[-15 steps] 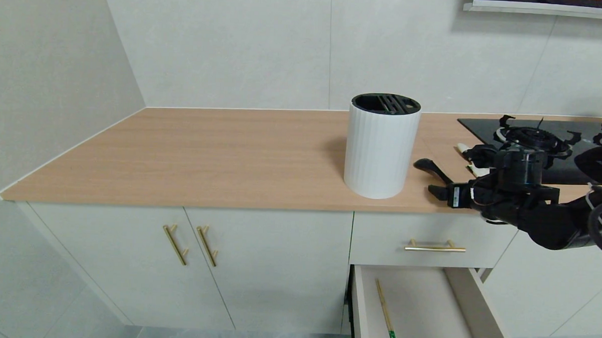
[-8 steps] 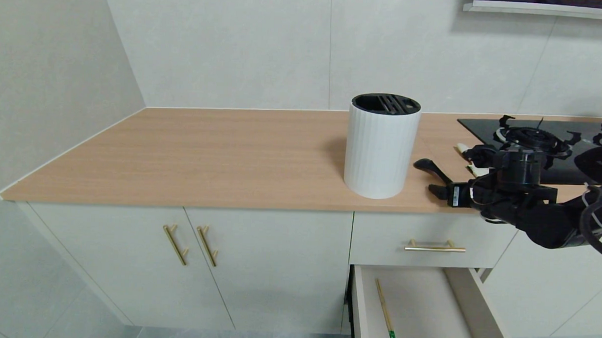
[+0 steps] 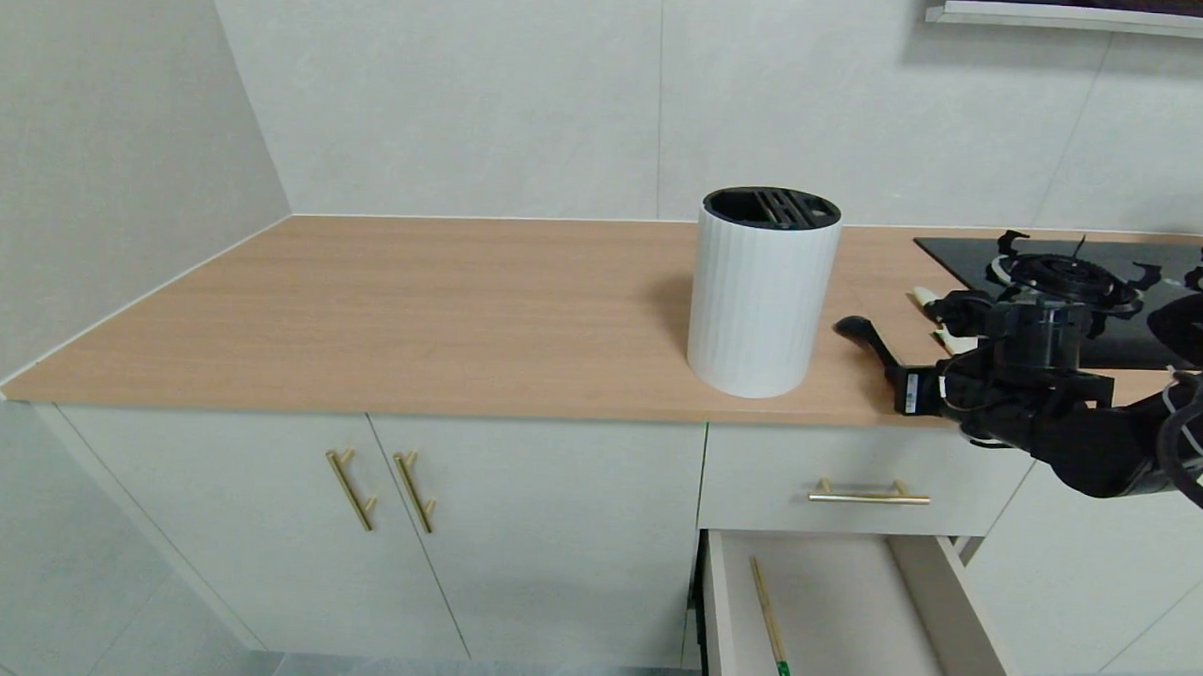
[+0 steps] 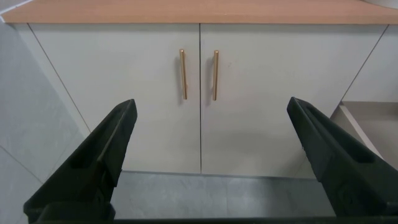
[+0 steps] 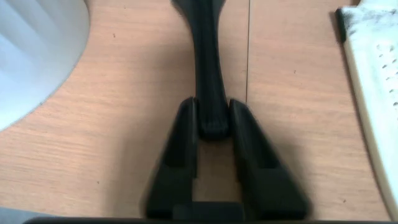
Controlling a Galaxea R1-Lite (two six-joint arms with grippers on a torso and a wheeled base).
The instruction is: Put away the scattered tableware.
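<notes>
A black utensil (image 3: pixel 855 330) lies on the wooden countertop (image 3: pixel 462 313) just right of the white ribbed holder (image 3: pixel 761 294). My right gripper (image 3: pixel 900 380) is at the counter's front edge, shut on the end of the utensil's handle. In the right wrist view the handle (image 5: pixel 208 68) runs away from the gripper (image 5: pixel 213 107), its tip pinched between both fingers (image 5: pixel 185 134). My left gripper (image 4: pixel 211 168) hangs open in front of the lower cabinet doors (image 4: pixel 199 93), holding nothing.
A white-handled piece of tableware (image 3: pixel 937 320) lies between the black utensil and the gas hob (image 3: pixel 1064 274); its white handle (image 5: pixel 373 93) also shows beside the gripper. Below the counter a drawer (image 3: pixel 912 609) stands pulled out with chopsticks (image 3: pixel 772 619) inside.
The right gripper's fingers have come together on the black utensil's handle, and the utensil's far end has shifted slightly to the right. The left arm has not moved.
</notes>
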